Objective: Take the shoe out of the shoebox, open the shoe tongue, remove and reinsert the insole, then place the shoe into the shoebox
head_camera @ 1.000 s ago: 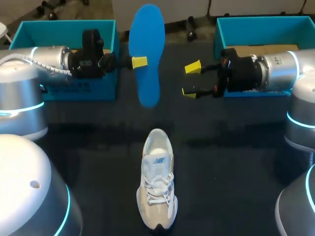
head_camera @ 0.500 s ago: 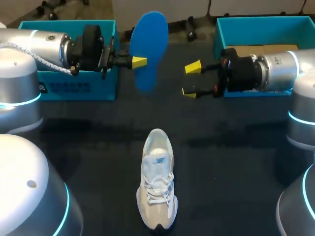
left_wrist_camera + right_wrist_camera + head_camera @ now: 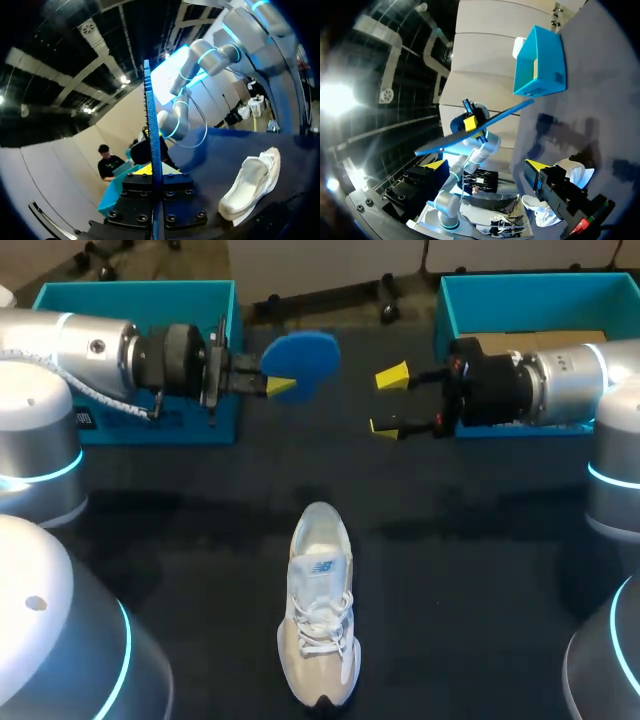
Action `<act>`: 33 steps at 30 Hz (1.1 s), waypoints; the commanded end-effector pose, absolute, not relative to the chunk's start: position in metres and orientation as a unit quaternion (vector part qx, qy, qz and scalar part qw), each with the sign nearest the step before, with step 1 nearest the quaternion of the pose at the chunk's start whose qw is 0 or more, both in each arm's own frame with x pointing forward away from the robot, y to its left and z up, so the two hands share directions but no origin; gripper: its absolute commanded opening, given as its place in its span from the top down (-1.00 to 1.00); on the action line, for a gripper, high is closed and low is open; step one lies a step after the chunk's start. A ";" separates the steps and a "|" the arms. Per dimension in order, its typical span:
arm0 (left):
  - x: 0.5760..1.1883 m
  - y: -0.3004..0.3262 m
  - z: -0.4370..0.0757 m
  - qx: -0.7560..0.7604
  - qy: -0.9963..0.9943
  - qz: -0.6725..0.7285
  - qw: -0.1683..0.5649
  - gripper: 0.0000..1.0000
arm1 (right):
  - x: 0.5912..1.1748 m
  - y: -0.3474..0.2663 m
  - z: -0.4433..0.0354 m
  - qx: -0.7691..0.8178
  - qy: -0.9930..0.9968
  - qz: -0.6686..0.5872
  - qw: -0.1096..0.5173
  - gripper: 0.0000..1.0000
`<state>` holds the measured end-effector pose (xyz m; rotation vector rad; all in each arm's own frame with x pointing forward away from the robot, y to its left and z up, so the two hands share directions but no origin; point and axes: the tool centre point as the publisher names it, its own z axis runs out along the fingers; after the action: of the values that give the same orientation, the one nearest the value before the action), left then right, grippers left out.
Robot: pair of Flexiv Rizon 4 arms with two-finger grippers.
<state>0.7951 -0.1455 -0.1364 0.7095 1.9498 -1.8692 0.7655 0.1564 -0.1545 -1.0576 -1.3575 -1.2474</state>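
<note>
1. Step in hand: by my reading, the insole is out of the shoe and has not yet been put back in. Removal is done; reinsertion is pending.
2. Left tool [image 3: 281,387]: clamped on the blue insole [image 3: 300,353], which is carried in the air well above the tabletop [image 3: 480,570]. In the left wrist view the insole stands edge-on between the fingers and runs straight ahead of them.
3. Right tool [image 3: 390,400]: fingers apart, nothing between them. It hangs just beside the insole, tips pointing towards the left tool.
4. Shoe [image 3: 320,615]: it rests upright on the tabletop, below both tools and well apart from them, with its heel opening towards the tools.
5. Boxes: a teal shoebox [image 3: 130,285] stands behind the left tool, and a second shoebox [image 3: 540,280] behind the right tool.
6. Next move, as I judge it: bring the insole across to the right tool and hand it over.
7. The right tool is free to take the insole.
</note>
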 end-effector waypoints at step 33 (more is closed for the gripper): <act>0.784 -0.159 -0.148 0.492 0.508 -0.453 0.543 1.00 | 0.766 0.158 -0.155 -0.435 -0.559 -0.512 0.486 -1.00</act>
<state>0.7951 -0.1550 -0.1498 1.1806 1.2361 -1.2473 0.7654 0.1570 -0.1546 -1.0581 -1.3585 -1.2463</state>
